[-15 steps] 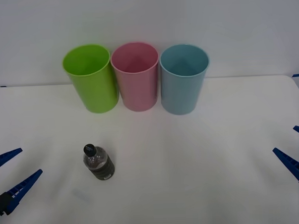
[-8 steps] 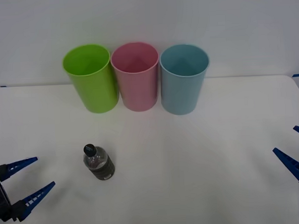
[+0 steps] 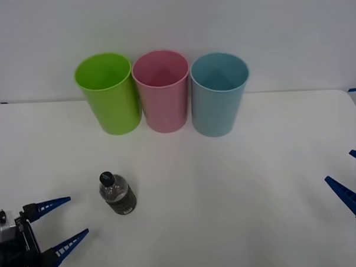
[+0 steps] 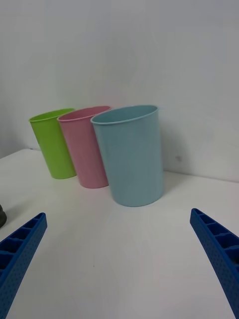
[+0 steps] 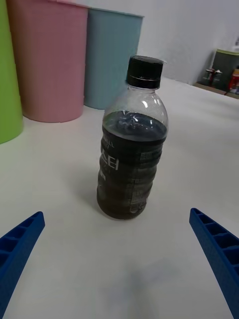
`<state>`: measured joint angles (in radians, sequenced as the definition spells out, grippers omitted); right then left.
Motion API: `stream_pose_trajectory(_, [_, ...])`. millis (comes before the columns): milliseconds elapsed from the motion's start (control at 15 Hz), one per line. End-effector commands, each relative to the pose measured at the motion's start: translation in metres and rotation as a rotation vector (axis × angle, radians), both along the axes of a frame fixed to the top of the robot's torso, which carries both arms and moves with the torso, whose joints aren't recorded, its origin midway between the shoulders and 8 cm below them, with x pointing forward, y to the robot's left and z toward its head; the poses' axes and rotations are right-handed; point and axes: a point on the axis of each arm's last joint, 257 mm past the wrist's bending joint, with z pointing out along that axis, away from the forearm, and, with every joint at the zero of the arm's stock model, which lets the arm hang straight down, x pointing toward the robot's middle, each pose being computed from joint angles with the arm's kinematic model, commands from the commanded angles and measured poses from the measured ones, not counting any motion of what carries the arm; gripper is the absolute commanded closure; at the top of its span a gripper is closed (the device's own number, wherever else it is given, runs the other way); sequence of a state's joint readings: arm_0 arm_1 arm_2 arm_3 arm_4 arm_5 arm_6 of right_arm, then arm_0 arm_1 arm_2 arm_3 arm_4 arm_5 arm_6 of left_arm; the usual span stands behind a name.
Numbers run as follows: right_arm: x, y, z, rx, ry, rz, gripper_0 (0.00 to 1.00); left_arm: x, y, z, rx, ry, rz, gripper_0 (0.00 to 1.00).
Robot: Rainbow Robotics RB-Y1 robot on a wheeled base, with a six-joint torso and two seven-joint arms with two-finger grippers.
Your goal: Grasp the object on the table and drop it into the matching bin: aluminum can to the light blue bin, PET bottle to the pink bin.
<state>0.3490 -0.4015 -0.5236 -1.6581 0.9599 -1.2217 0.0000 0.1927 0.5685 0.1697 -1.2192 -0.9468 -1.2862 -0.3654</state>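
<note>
PET bottle (image 3: 117, 193) upright on the table (image 3: 239, 184), in front of the bins — ungrasped. Left gripper (image 3: 64, 224) spread wide just beside it; right gripper (image 3: 350, 182) released, parked at table's right edge.

I am bringing my left gripper (image 3: 63, 220) in from the table's (image 3: 239, 184) left edge, fingers spread wide, closing on the PET bottle (image 3: 117, 193).

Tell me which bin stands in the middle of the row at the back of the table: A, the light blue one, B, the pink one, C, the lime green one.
B: in the front view the pink bin stands between the lime green bin and the light blue bin.
</note>
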Motion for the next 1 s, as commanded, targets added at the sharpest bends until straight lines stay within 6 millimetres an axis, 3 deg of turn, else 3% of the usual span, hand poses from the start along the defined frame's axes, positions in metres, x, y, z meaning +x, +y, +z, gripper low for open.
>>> stream_pose_trajectory(67, [0.000,0.000,0.000,0.000,0.000,0.000,0.00,0.004,-0.020,-0.002,-0.055,-0.016,0.017,0.00])
stream_pose_trajectory(1000, [0.000,0.000,0.000,0.000,0.000,0.000,0.00,0.038,-0.086,-0.011,-0.077,-0.056,0.020,0.00])
